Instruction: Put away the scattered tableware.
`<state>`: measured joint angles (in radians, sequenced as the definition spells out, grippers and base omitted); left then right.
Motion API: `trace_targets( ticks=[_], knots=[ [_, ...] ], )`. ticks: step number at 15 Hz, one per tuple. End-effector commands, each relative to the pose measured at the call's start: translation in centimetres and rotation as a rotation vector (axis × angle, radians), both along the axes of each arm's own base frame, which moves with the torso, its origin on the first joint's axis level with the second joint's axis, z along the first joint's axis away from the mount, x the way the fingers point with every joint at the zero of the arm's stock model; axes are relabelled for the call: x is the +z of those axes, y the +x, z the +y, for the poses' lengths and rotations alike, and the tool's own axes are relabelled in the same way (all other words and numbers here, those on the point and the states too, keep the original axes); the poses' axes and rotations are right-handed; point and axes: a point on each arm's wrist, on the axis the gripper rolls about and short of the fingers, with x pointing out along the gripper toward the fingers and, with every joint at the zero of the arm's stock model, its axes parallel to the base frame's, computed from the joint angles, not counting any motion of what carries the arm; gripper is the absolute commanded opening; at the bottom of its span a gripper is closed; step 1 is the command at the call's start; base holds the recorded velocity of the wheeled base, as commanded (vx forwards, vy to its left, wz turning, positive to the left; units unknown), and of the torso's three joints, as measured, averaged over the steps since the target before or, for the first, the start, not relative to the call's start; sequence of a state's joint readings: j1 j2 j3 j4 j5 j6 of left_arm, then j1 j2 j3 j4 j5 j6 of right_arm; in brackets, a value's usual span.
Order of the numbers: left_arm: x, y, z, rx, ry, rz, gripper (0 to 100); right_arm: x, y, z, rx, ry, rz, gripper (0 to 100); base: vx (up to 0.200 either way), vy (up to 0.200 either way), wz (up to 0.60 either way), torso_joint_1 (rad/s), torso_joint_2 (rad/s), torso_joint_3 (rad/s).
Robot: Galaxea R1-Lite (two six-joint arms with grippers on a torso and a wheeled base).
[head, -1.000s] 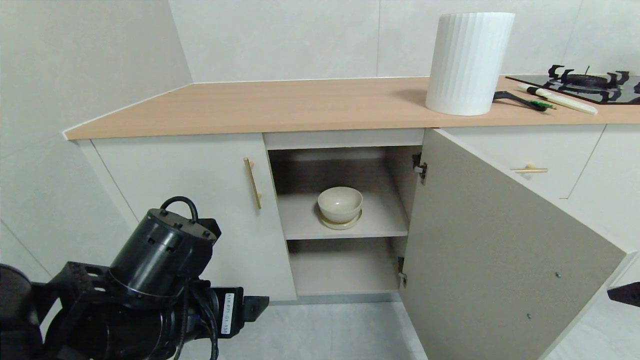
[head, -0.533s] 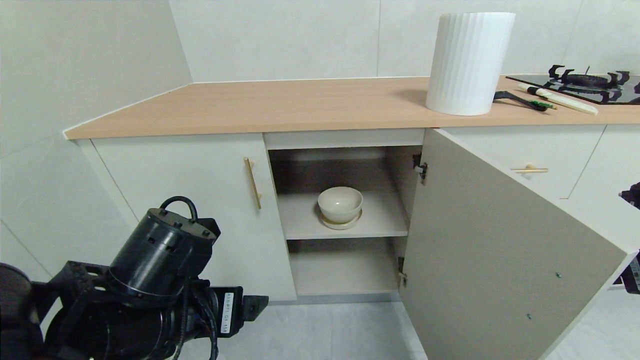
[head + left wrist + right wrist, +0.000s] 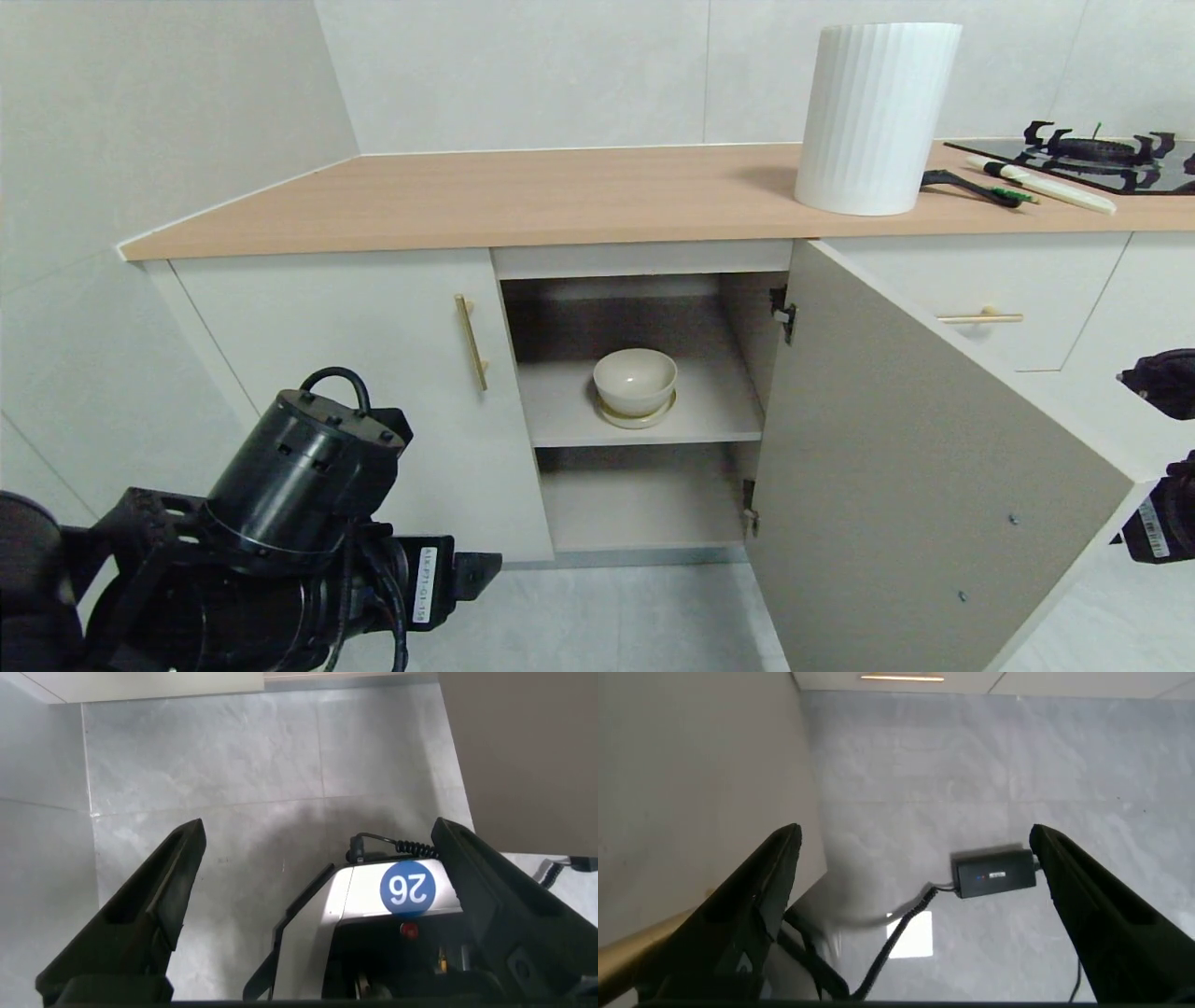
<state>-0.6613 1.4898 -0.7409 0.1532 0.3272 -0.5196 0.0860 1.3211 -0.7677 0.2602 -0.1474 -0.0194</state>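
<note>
Inside the open cupboard, upper shelf: cream bowl (image 3: 635, 378) seated on a small plate (image 3: 638, 418), well apart from both sets of jaws. Left gripper (image 3: 318, 849) over the floor tiles, jaws spread wide, empty. Right gripper (image 3: 915, 849) beside the cupboard door (image 3: 934, 448), jaws likewise spread, empty. Head view gives the shelf; right wrist view gives a brass-coloured bar (image 3: 635, 947) and a black box (image 3: 994, 873) on the floor.
</note>
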Motion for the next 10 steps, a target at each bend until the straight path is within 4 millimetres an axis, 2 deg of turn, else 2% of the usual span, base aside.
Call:
trace_targets(
  ticks=[1,6,10],
  knots=[
    [0.0,0.0,0.0,0.0,0.0,0.001,100,-0.1,-0.1,1.0,0.032,0.024,0.002,100,0.0,0.0,0.0,0.0,0.0,0.0],
    [-0.2,0.1,0.0,-0.001,0.005,0.006,100,-1.4,0.4,3.4,0.107,0.067,-0.006,100,0.0,0.0,0.0,0.0,0.0,0.0],
    [-0.3,0.0,0.0,0.0,0.009,0.009,100,-2.9,1.4,3.9,0.118,0.086,-0.087,100,0.0,0.0,0.0,0.0,0.0,0.0]
  ],
)
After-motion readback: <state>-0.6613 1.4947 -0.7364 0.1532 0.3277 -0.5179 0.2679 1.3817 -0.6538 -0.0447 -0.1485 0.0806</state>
